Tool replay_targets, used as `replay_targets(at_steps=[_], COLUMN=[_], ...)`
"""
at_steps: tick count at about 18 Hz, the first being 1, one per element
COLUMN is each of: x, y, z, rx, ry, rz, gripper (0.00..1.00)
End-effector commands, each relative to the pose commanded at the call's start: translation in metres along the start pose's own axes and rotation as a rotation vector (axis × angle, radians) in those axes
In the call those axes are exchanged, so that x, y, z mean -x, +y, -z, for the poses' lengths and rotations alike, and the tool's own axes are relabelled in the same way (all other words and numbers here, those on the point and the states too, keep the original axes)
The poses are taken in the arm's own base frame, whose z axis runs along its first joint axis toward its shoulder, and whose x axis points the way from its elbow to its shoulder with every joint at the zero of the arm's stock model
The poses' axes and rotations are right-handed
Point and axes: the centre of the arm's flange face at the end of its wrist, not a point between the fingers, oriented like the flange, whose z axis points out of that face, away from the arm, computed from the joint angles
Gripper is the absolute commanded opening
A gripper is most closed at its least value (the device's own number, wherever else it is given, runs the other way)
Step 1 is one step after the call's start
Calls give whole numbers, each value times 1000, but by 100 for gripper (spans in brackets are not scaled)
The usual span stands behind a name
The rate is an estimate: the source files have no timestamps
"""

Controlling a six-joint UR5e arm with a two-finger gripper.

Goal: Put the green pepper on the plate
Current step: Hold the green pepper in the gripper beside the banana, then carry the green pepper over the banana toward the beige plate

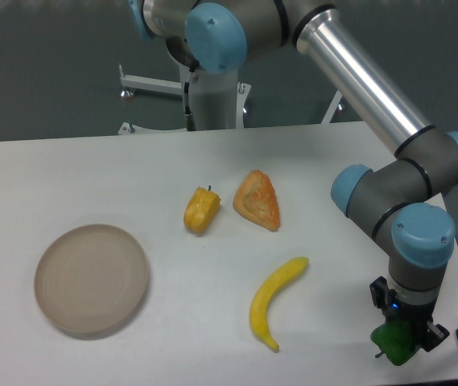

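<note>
The green pepper [398, 342] is at the table's front right corner, glossy and bright green. My gripper [403, 334] points straight down at it from above, its black fingers on both sides of the pepper; the fingers are mostly hidden by the wrist, and I cannot make out whether they press on the pepper or whether it is off the table. The plate [92, 278], round and beige-tan with a raised rim, lies far to the left near the front edge, with nothing on it.
A yellow-orange pepper [201, 210] and an orange wedge-shaped toy [257, 201] lie mid-table. A yellow banana [274, 301] lies between the gripper and the plate. The arm's elbow [373, 197] hangs over the right side. The table's right edge is close to the gripper.
</note>
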Motion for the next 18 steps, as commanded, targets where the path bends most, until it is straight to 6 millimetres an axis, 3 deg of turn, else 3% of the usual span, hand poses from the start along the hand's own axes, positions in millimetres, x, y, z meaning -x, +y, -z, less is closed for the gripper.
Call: replay_targets(at_steps=[13,16,18], x=[-7,-14,-30], y=[-1,-1,-8], z=[24,31,41], rx=[-24,-33,-62], ry=[9,21,53], rz=[3,15,32], gripper=[30,30,30])
